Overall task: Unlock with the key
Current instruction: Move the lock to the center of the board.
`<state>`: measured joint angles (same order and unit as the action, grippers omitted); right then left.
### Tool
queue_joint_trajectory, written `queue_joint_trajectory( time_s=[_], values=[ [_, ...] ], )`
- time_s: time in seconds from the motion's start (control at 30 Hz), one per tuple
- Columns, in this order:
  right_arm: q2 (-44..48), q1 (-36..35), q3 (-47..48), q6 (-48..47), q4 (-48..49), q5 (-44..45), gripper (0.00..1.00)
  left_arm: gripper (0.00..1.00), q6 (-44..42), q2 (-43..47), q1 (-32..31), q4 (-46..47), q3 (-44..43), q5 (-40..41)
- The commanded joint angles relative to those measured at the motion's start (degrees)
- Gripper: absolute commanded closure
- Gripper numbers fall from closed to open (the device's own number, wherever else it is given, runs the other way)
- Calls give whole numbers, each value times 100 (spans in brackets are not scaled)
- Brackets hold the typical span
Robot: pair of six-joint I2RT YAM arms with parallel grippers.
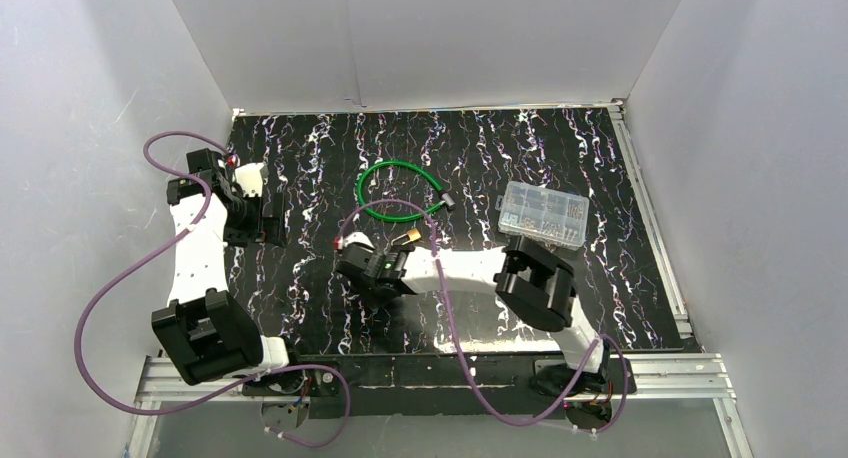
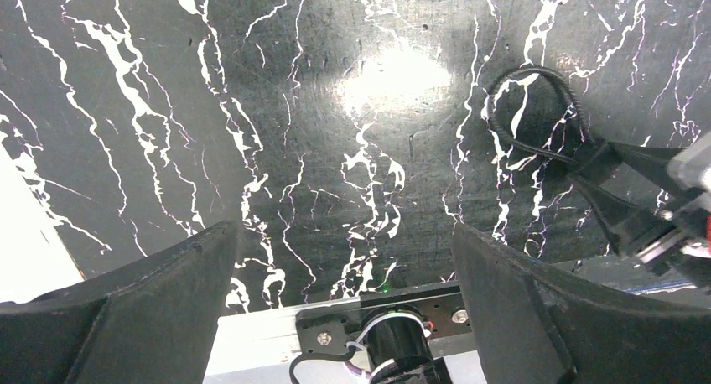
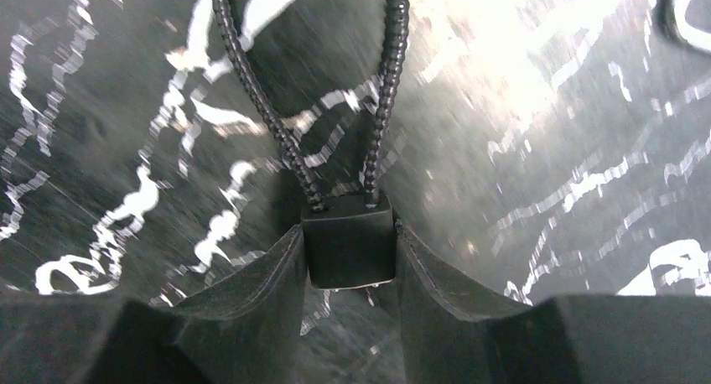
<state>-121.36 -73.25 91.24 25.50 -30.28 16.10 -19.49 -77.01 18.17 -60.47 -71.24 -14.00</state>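
Note:
A small black padlock (image 3: 348, 250) with a black cable shackle (image 3: 251, 82) sits between the fingers of my right gripper (image 3: 349, 230). Both pads press against the sides of its body, so the gripper is shut on it. In the left wrist view the same shackle (image 2: 537, 107) loops out from the right gripper (image 2: 625, 204) over the black marbled mat. From above, my right gripper (image 1: 378, 270) is low at the mat's middle, with a small brass-coloured piece (image 1: 410, 237) just beyond it; I cannot tell whether that is the key. My left gripper (image 1: 250, 218) (image 2: 344, 233) hangs open and empty at the left.
A green cable loop (image 1: 398, 193) lies behind the right gripper. A clear box of small parts (image 1: 543, 215) sits at the right. White walls enclose the mat. An aluminium rail (image 2: 251, 334) with the arm bases runs along the near edge, and purple cables trail from both arms.

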Motion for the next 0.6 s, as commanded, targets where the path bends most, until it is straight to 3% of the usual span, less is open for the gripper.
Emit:
queue_joint_trajectory(
  time_s=[0.0,0.13,0.3,0.4,0.57],
  values=[
    [533,20,-1064,326,-27,241,68,0,-23,245,18,-200,-122,-194],
    [909,20,-1781,618,115,190,67,0,-8,270,16,-189,-109,-316],
    [1240,18,-2018,740,160,99,39,0,33,250,13,-244,-67,-560],
    [1937,106,-2193,607,329,55,32,0,-118,269,19,-418,-51,-800],
    [2661,1008,-1883,357,256,-494,28,0,-389,397,15,-735,-83,-1321]
  ],
)
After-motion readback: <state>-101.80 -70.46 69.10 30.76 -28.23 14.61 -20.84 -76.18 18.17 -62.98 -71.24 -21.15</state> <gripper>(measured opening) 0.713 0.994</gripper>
